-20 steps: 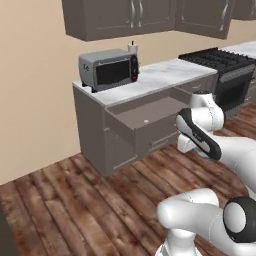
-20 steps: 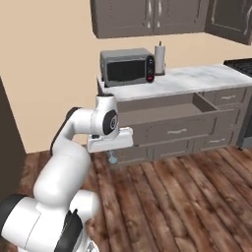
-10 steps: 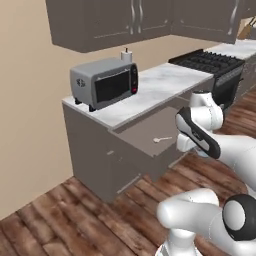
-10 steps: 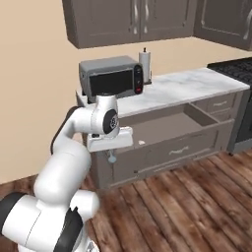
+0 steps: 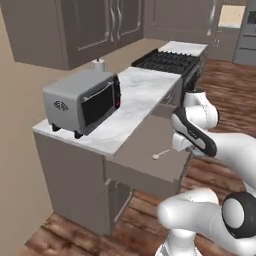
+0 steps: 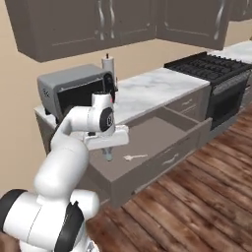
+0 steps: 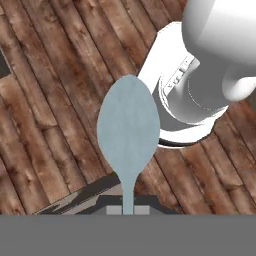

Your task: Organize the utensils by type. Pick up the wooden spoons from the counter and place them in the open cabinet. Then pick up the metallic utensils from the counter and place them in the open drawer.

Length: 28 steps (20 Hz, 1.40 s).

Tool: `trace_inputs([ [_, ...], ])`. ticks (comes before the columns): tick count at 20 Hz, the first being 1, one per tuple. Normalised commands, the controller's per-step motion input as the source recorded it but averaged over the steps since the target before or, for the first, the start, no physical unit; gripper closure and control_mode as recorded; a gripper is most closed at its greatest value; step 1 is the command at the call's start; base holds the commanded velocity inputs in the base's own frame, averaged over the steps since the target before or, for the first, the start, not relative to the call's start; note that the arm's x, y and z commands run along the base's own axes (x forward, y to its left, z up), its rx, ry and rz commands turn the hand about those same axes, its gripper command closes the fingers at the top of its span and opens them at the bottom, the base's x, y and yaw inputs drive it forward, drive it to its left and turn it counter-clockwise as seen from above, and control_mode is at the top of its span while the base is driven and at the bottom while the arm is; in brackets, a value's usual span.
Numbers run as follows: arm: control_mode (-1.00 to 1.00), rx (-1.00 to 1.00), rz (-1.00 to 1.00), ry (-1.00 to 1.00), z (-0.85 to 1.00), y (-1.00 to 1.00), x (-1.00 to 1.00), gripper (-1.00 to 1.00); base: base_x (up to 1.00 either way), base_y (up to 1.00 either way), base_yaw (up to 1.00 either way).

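My gripper (image 6: pixel 108 150) hangs over the left part of the open drawer (image 6: pixel 197 129), shut on a slim metal spoon (image 7: pixel 128 127) whose pale grey bowl points down at the wooden floor in the hand view. A second small metal spoon (image 6: pixel 134 157) lies flat on the drawer's bottom, just right of my gripper; the left base view has this spoon (image 5: pixel 161 154) beside my forearm. The white marble counter (image 6: pixel 152 91) runs behind the drawer. The wooden spoons and the open cabinet are out of view.
A grey toaster oven (image 5: pixel 82 102) stands on the counter's left end with a white paper towel roll behind it. A black stove (image 6: pixel 211 66) sits at the right. Shut wall cabinets (image 5: pixel 95 25) hang above. Wooden floor (image 6: pixel 197 211) lies in front.
The whole scene has shifted as the base drove: counter, toaster oven and drawer are nearer and seen more from the side. The gripper stays shut on the spoon.
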Motion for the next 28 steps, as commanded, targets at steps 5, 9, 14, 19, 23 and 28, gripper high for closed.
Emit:
trace_inputs([
  [5, 1.00, 0.00, 0.00, 0.00, 0.00, 0.00, 0.00, 1.00, 0.39, 0.53, -0.64],
  [9, 1.00, 0.00, 0.00, 0.00, 0.00, 0.00, 0.00, 1.00, 0.05, 0.67, -0.47],
  [14, 1.00, 0.00, 0.00, 0.00, 0.00, 0.00, 0.00, 1.00, 0.33, 0.63, -0.48],
  [19, 1.00, 0.00, 0.00, 0.00, 0.00, 0.00, 0.00, 1.00, 0.39, 0.60, -0.41],
  [23, 1.00, 0.00, 0.00, 0.00, 0.00, 0.00, 0.00, 1.00, 0.45, 0.43, -0.32],
  [28, -1.00, -0.04, -0.04, 0.00, -0.06, 0.05, 0.11, 1.00, 0.28, 0.19, -0.15],
])
